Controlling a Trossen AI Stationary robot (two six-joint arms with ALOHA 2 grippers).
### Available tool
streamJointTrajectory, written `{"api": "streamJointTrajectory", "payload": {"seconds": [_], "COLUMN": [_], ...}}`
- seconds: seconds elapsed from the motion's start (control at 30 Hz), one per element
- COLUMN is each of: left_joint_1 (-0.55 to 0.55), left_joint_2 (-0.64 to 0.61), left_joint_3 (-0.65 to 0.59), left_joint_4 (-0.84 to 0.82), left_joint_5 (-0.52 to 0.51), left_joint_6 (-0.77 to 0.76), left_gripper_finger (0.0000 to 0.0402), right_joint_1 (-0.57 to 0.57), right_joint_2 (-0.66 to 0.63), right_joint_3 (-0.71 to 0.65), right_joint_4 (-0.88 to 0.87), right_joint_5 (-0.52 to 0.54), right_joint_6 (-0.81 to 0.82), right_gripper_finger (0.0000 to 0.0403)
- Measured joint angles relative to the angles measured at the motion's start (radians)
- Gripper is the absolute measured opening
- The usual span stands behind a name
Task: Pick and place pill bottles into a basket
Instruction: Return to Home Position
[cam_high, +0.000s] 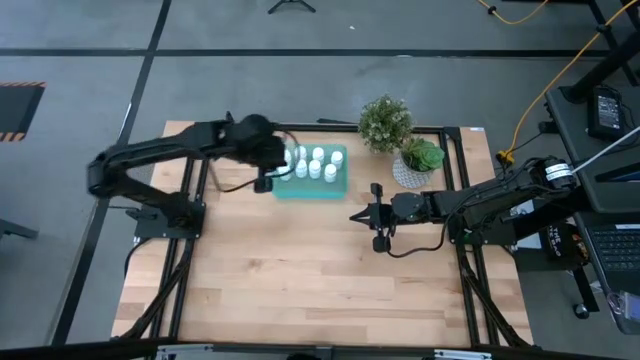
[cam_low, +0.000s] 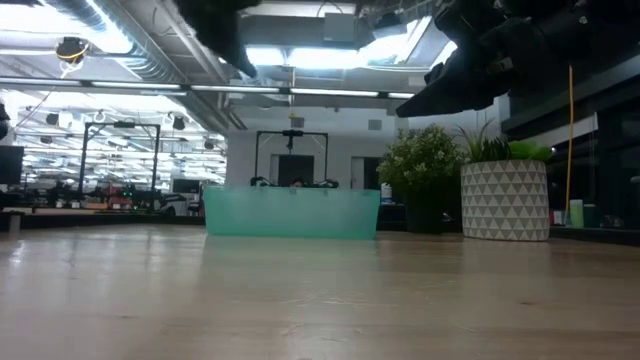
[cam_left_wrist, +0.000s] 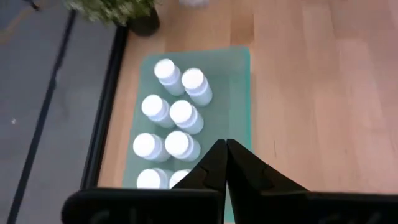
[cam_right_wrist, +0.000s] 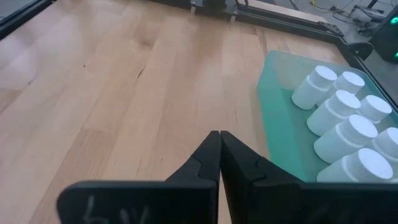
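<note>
A hall with bright ceiling lamps lies behind the pale wooden bench (cam_high: 300, 280). The teal basket (cam_high: 310, 191) sits midway along the far edge, holding eight upright pill bottles (cam_high: 316, 164). The left hand (cam_left_wrist: 225, 144), fingers pressed together and empty, hangs over the basket's left end. The right hand (cam_right_wrist: 219, 135), also together and empty, hangs nearer the right edge. From bench level, the basket wall hides the bottles.

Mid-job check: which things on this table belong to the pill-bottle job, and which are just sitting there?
Job:
- small white capped cylindrical pill bottles, inside the shallow translucent teal plastic basket
- left gripper, shut, above the basket
- right gripper, shut, over the wooden table

Just lying about:
- bushy plant in a dark pot
- white patterned pot with a green plant
</note>
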Motion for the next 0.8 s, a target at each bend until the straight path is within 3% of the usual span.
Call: {"api": "streamJointTrajectory", "payload": {"seconds": [0.3,0.5,0.8], "left_joint_1": [0.000,0.000,0.000], "left_joint_2": [-0.368,-0.575,-0.816], "left_joint_3": [-0.454,-0.743,-0.957], "left_joint_4": [0.325,0.626,0.728], "left_joint_5": [-0.019,-0.020,-0.021], "left_joint_6": [-0.119,-0.104,-0.123], "left_gripper_finger": [0.0002,0.0002,0.0002], "right_joint_1": [-0.007,-0.034,-0.045], "right_joint_2": [0.000,0.000,0.000], "right_joint_3": [0.000,0.000,-0.013], "right_joint_4": [0.009,0.012,0.044], "right_joint_5": [-0.001,-0.001,-0.005], "right_joint_6": [-0.022,-0.014,-0.011], "right_gripper_finger": [0.0014,0.0014,0.0014]}}
